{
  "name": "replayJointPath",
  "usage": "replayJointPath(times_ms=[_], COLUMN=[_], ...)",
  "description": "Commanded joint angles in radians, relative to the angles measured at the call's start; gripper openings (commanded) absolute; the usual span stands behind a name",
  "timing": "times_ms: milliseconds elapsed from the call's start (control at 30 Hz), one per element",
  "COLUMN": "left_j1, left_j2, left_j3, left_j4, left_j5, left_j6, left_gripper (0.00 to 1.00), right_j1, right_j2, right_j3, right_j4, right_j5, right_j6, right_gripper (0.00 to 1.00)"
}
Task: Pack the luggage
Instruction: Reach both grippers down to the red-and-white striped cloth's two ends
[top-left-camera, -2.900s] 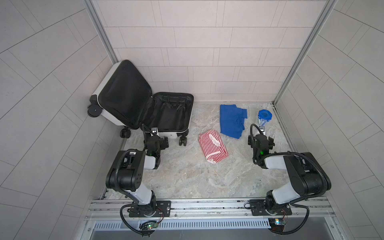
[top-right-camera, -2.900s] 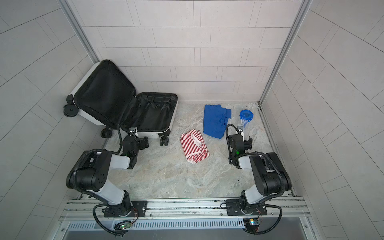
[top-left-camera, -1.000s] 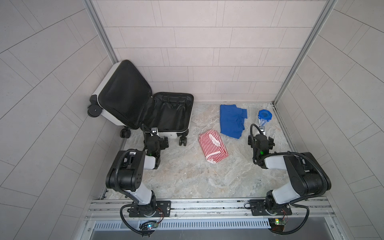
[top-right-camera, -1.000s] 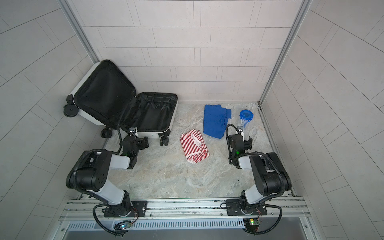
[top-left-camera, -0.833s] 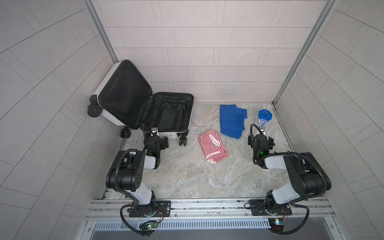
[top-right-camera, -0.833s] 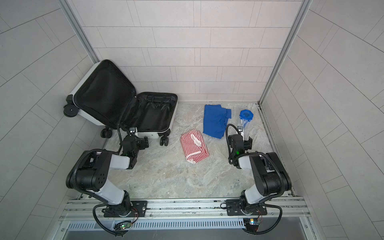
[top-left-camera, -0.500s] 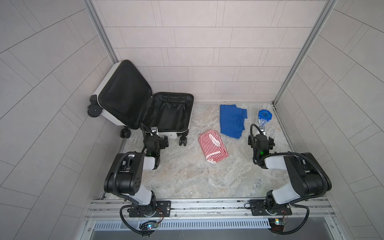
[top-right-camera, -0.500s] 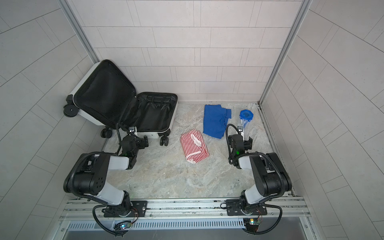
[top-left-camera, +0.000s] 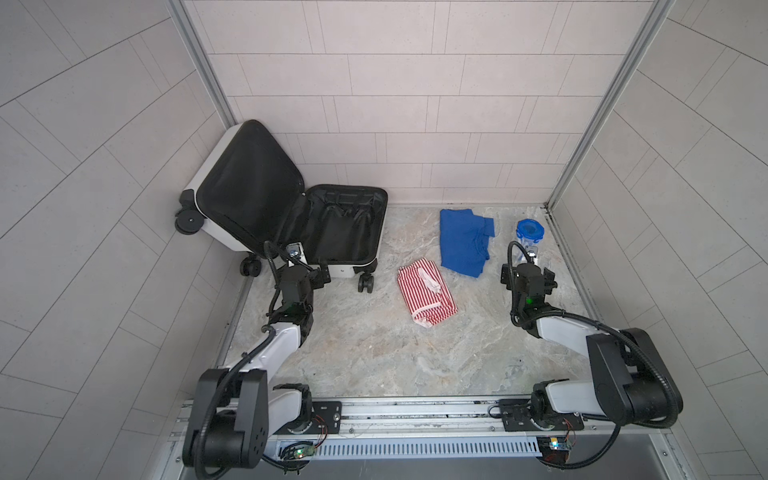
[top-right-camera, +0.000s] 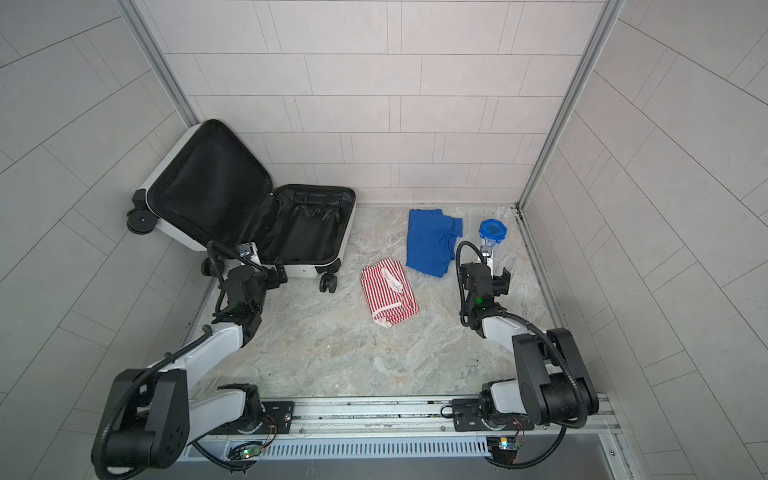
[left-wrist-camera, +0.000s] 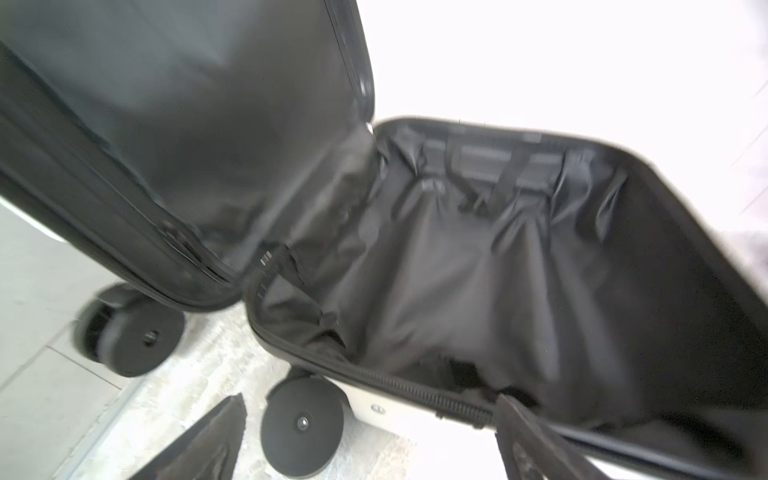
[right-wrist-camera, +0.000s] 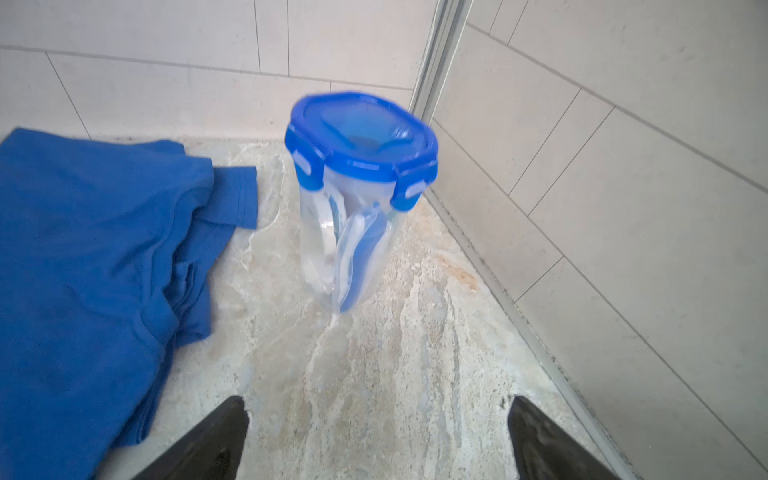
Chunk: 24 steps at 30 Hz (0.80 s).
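Right gripper (right-wrist-camera: 378, 415): fingers (right-wrist-camera: 208, 449) spread wide, nothing between them. Dead ahead of the gap, clear of the tips: clear container with blue clip lid (right-wrist-camera: 361, 199), upright on the marble floor (right-wrist-camera: 374, 374), long axis vertical, close to the corner wall (right-wrist-camera: 582, 208). Folded blue shirt (right-wrist-camera: 104, 249) just beside it, on the side away from that wall.

Left gripper (left-wrist-camera: 372, 424): likewise wide, empty. Straight in front and near: the luggage (top-left-camera: 345, 270), open, lid (top-left-camera: 249, 191) tilted back toward the side wall, black-lined lower half (left-wrist-camera: 457, 291) lying flat, mouth up, empty as far as visible.

Striped red-and-white garment (top-left-camera: 426, 297) between the two arms, in both top views.

Judged: right arm nearer container and shirt; luggage well apart from both, over by the left arm. After any pick on the right, a carry leftward over the near rim, or a handover.
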Motion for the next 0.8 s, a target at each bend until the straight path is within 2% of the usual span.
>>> replayJointPath(times_ms=[0,233,367,500,567,667,733,767], left_j1=[-0.001,0.003,0.004,0.014,0.025,0.027,0.026,0.025], left_j2=[-0.097,-0.295,-0.418,-0.452,-0.434,-0.386,-0.367,-0.331], left_j3=[0.093,0.25,0.297,0.356,0.39,0.441,0.459,0.459], left_j4=[-0.206,-0.534,-0.641,-0.772,-0.808,-0.856,-0.878,-0.877], left_j5=[-0.07,-0.106,-0.001,0.076,0.19,0.327,0.413,0.461], left_j6=[-0.105,-0.305,-0.366,-0.437,-0.451,-0.467,-0.493,-0.506], left_gripper=[1.0,1.0,1.0,1.0,0.99,0.9,0.83,0.83], right_j1=[0.004,-0.005,-0.012,-0.056,-0.075,-0.073,-0.04,-0.018], right_j2=[-0.068,-0.198,-0.2,-0.208,-0.204,-0.165,-0.123,-0.1], right_j3=[0.073,0.291,0.437,0.473,0.472,0.481,0.488,0.495], right_j4=[-0.182,-0.669,-0.919,-1.003,-1.011,-1.006,-1.012,-1.024], right_j5=[0.019,0.015,-0.086,-0.29,-0.398,-0.626,-0.703,-0.716], right_j6=[0.08,0.347,0.355,0.401,0.442,0.451,0.457,0.457], right_gripper=[1.0,0.99,0.99,1.0,0.96,0.87,0.86,0.86])
